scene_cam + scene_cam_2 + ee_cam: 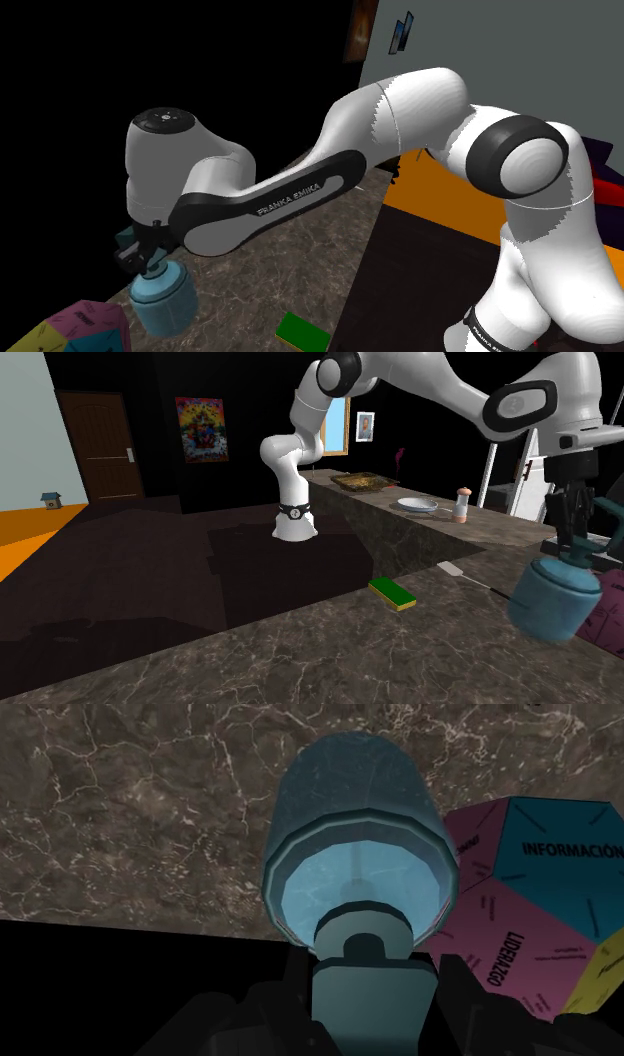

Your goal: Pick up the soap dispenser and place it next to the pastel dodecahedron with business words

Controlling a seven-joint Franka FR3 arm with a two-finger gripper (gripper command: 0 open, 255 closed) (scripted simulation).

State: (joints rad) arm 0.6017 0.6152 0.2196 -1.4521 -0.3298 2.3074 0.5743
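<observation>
Now the tool (372, 989) is clamped high on the blue soap dispenser (355, 854), holding it tilted and seemingly just off the bench (140, 804), beside the pastel dodecahedron (530, 894), probably so it can be set down there

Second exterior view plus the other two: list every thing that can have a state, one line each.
Blue translucent soap dispenser with teal pump: held by its pump, hanging tilted.
Black two-finger hand: shut on the dispenser's pump.
Pastel dodecahedron with printed words: sitting beside the dispenser.
Brown panelled door: shut.
Green flat block: lying flat on the dark marble counter.
</observation>
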